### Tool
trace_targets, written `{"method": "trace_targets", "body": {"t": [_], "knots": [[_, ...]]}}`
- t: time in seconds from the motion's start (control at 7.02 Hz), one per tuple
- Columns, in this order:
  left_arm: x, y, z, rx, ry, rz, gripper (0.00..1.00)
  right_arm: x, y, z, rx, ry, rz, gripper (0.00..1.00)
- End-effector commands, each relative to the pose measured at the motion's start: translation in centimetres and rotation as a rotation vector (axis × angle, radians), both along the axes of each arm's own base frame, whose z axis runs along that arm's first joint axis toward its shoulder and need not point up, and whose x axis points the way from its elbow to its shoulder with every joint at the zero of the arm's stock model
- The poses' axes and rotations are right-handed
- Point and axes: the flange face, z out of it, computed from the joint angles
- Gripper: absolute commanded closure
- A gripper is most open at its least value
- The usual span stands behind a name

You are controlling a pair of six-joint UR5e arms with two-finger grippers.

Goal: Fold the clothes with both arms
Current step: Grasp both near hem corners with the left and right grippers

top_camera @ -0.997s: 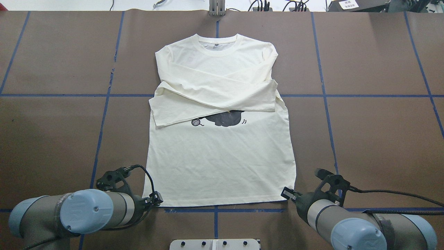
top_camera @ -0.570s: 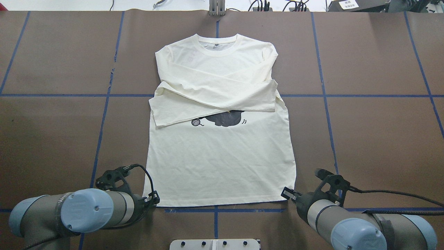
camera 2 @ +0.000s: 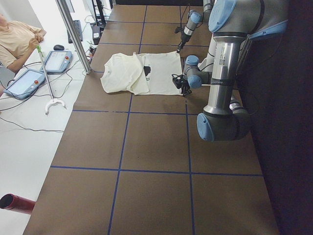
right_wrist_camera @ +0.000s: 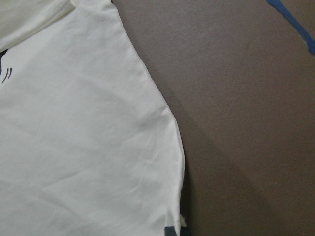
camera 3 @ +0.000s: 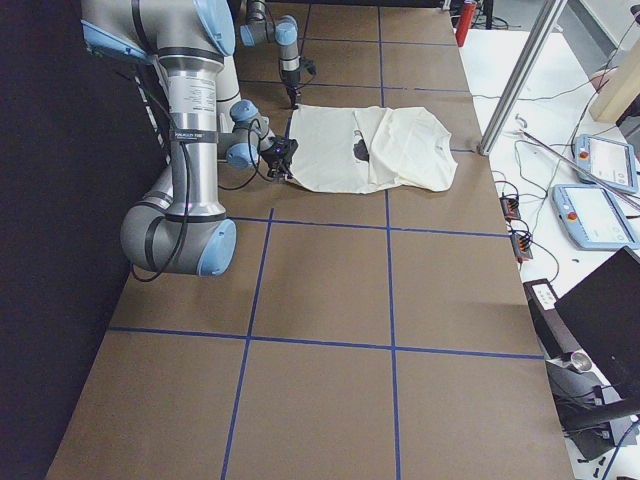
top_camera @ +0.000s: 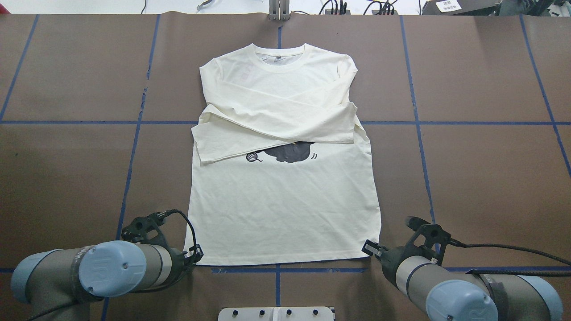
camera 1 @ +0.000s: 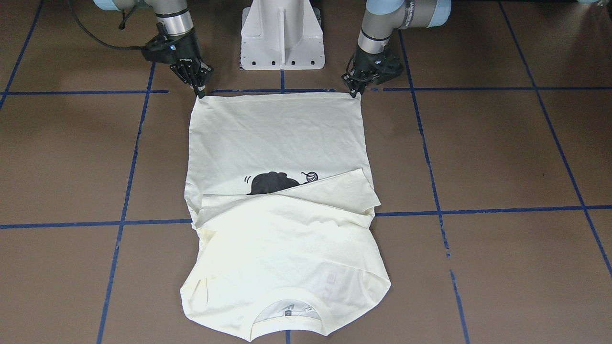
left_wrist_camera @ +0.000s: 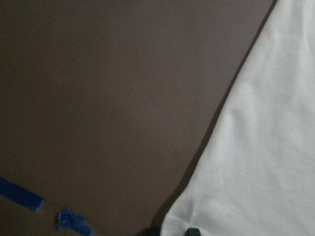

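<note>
The left arm and right arm reach low, wrists angled down to the surface. The left claw is still partly open at a hem corner of the T-shirt. The right claw is pinched closed on the opposite corner.

Left arm and right arm: silver-grey tubes beside a white pedestal base.
Light blue caps with small dark screws and an embossed logo cover the joints. The left gripper and right gripper are black, and a black cable trails from the right wrist.
</note>
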Motion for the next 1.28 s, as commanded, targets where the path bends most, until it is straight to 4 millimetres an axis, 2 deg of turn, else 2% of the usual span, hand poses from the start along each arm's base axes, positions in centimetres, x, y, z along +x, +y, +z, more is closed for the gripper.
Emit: {"method": "trace_targets", "body": {"t": [0.0,0.14,0.28,0.43,0.57,0.71,0.85,1.0,1.14], "knots": [[-0.2,-0.1,-0.1,0.003,-0.006,-0.005,0.92,0.0,0.0,0.0,0.002,0.001,0.003,1.0],[-0.2,-0.1,-0.1,0.004,-0.007,-0.004,1.0,0.0,0.0,0.0,0.002,0.001,0.003,1.0],[-0.3,-0.1,-0.5,0.005,0.001,-0.006,1.0,0.1,-0.1,-0.1,0.003,-0.002,0.005,1.0],[-1.4,0.0,-2.2,0.014,0.038,-0.004,1.0,0.9,0.0,-0.8,0.003,-0.017,0.004,1.0],[-3.3,0.4,-5.0,0.018,0.064,-0.003,1.0,2.3,0.2,-1.3,0.0,-0.028,-0.002,1.0],[-5.2,1.5,-7.5,0.011,0.047,0.013,1.0,4.0,1.9,-1.7,-0.006,-0.035,-0.043,1.0],[-8.2,2.2,-10.3,0.008,0.073,0.021,1.0,6.4,3.8,-3.3,-0.013,-0.067,-0.093,1.0],[-10.5,3.2,-12.2,-0.014,0.108,0.053,1.0,7.8,4.4,-4.5,-0.016,-0.092,-0.107,1.0],[-11.5,3.4,-13.3,-0.017,0.138,0.064,1.0,9.4,3.6,-6.2,-0.009,-0.129,-0.08,1.0]]}}
